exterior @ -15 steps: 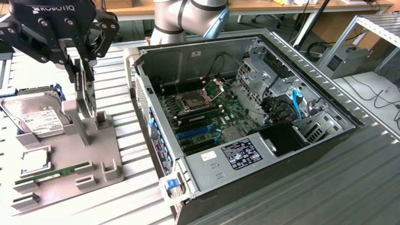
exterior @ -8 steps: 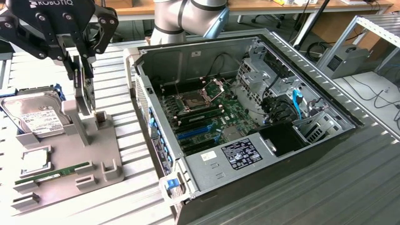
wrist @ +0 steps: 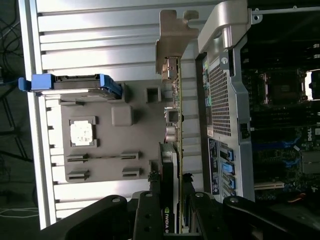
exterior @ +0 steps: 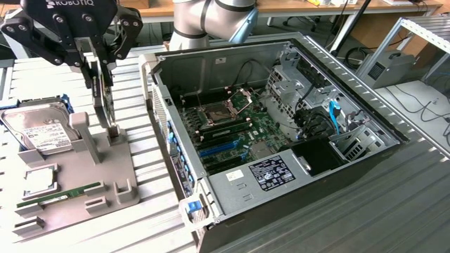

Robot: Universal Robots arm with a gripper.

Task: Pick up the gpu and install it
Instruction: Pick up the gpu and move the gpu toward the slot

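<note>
My gripper [exterior: 98, 79] hangs over the grey parts stand [exterior: 77, 174] at the exterior view's left, shut on the gpu [exterior: 104, 108]. The gpu is a thin dark card held on edge, its lower end close to the stand's upright slot post [exterior: 115, 138]; I cannot tell whether they touch. In the wrist view the gpu [wrist: 172, 125] runs edge-on away from my gripper [wrist: 169, 200], with its silvery end bracket [wrist: 172, 35] at the far end. One dark finger [wrist: 150, 200] sits on each side of the card.
The open computer case [exterior: 380, 124] lies at the exterior view's right of the stand, its motherboard showing blue card slots [exterior: 218, 150]. The stand also carries a hard drive [exterior: 39, 132], a processor chip [exterior: 39, 179] and a green memory stick [exterior: 60, 196]. Cables cross the case interior.
</note>
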